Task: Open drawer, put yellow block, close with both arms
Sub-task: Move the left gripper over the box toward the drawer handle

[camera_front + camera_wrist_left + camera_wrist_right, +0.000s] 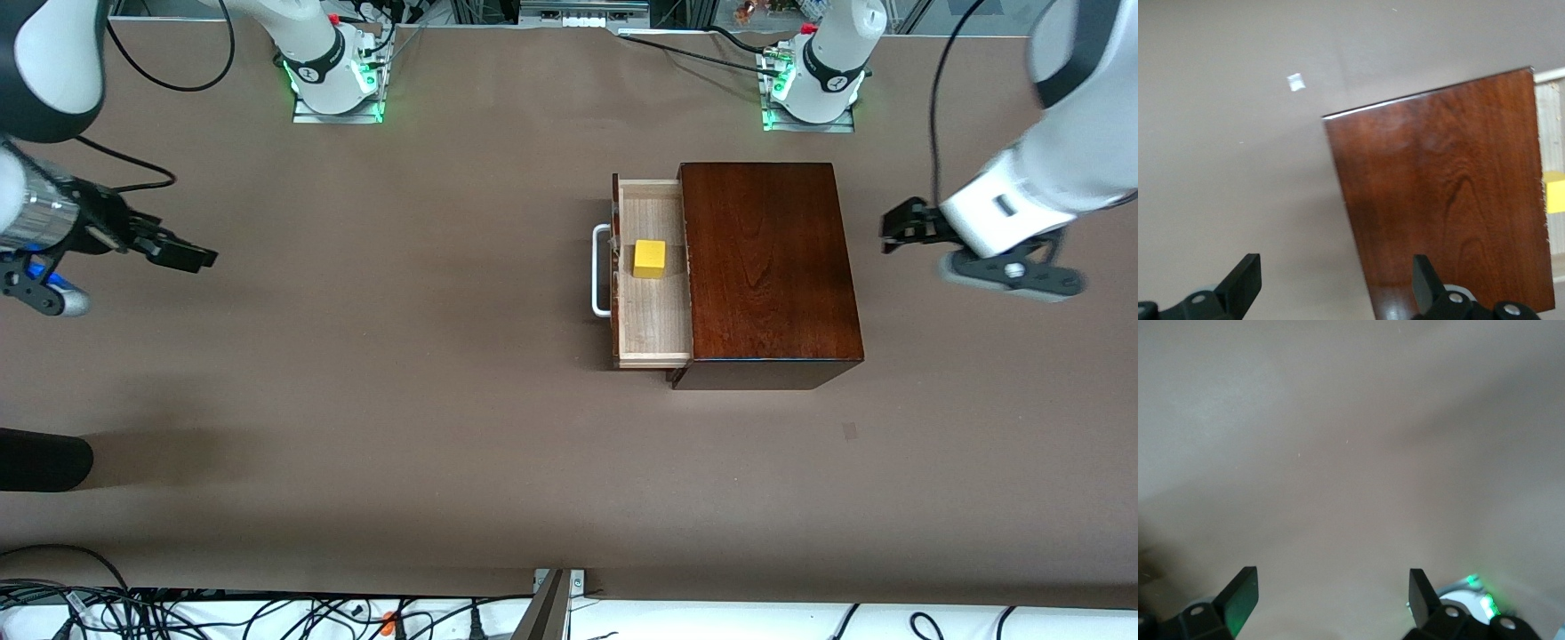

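While the yellow block (650,259) sat in the open drawer (653,333), both my left jaws (898,228) and right jaws (182,252) hung spread and empty over bare tabletop (400,400). Pushing the white handle (600,270) unbraced could have skidded the wooden box (769,267).

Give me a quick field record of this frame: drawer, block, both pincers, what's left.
drawer: pulled out of the wooden box toward the right arm's end of the table, white handle leading
yellow block: lying inside the open drawer
left pincer: open, empty, over bare table at the box's closed end
right pincer: open, empty, over bare table toward the right arm's end, well away from the handle
table: brown
remaining: block is in; drawer not yet pushed shut
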Available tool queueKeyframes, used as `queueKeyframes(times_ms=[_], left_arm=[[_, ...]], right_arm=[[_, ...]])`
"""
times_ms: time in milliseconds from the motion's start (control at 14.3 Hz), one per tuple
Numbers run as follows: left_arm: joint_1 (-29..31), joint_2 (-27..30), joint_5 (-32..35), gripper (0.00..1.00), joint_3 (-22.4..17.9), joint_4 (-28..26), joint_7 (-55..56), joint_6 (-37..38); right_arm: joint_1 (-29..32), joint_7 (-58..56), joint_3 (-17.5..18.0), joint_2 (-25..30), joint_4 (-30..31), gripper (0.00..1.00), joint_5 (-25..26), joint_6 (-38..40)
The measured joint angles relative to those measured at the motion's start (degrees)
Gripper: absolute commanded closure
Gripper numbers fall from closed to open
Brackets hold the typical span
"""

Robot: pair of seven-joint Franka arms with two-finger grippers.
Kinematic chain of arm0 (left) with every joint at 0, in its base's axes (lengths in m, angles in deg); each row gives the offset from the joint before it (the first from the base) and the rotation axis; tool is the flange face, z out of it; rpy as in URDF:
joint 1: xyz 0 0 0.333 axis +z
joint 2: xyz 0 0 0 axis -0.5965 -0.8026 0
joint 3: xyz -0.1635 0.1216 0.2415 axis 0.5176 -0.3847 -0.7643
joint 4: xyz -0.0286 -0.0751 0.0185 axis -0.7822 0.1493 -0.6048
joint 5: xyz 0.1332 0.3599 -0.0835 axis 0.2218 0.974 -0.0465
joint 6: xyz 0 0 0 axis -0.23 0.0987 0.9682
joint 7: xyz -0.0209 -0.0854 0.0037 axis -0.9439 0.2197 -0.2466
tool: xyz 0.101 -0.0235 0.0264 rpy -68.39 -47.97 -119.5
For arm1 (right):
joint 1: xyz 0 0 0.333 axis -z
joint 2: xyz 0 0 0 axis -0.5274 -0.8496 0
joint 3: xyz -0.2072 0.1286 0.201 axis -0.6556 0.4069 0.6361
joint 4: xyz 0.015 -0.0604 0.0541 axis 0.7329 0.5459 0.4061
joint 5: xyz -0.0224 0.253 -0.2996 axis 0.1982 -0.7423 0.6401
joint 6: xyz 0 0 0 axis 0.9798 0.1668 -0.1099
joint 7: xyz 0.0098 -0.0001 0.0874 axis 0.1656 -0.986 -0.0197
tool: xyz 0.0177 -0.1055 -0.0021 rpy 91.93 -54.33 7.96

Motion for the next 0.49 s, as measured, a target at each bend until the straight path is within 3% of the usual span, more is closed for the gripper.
queueKeyframes(times_ms=[280,420,490], left_arm=[[-6.08,-3.51,-4.09,0.0,2.61,0.89,-0.34,-0.17],[-11.04,-5.87,-4.39,0.0,4.2,2.31,-2.13,-0.25],[-13.58,-6.96,-4.43,0.0,4.62,2.8,-4.61,-0.49]], right_arm=[[-0.03,-9.84,-3.25,0.15,2.3,0.0,0.87,-2.17],[0.06,-11.04,-2.0,0.73,2.77,0.0,3.37,-3.59],[0.94,-11.06,0.31,1.38,2.93,0.0,5.53,-4.45]])
